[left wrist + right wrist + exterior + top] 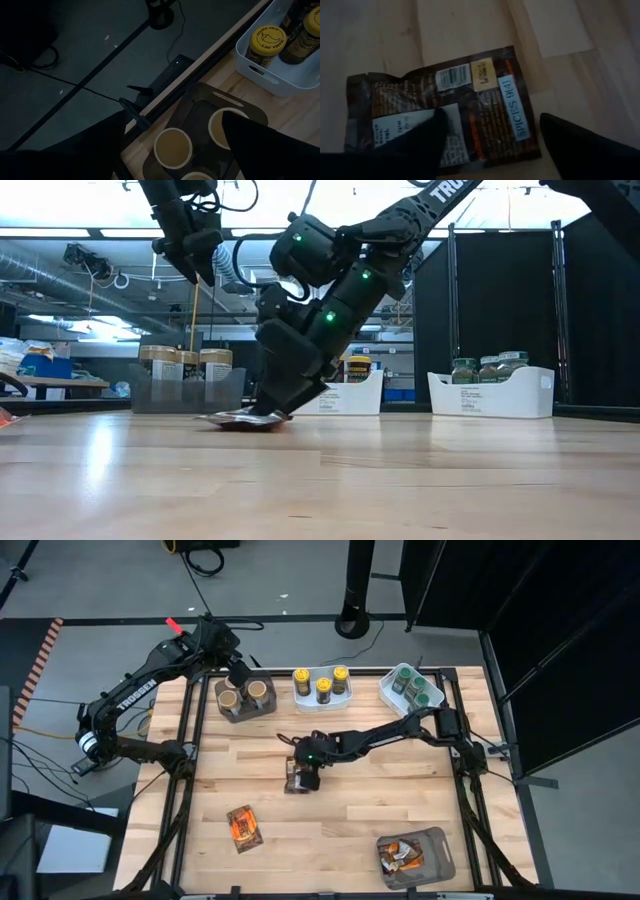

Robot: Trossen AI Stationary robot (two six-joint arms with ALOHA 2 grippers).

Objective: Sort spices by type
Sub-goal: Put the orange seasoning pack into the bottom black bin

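Spice packet (pixel 445 115) is lying flat mid-table, so it's straddled by the right gripper (pixel 300 776), jaws apart, for a pinch, while the left gripper (pixel 238 673), jaws also apart, is parked over the jar bin (pixel 222 710).

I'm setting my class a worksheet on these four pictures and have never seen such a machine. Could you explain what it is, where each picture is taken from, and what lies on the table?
It is a robot with two dark arms at a wooden table, sorting spices. One picture looks straight down, one looks level across the tabletop, and one comes from each arm's wrist.

At the far edge stand a dark bin of tan-lidded jars, a white tray of yellow-lidded jars and a white tray of green-lidded jars. A grey bin of packets sits at the near edge, and a loose orange packet lies well to its left.

The right end effector is open, down on a brown packet at mid-table. The left end effector hovers open over the tan-lidded jars. Nothing is held.
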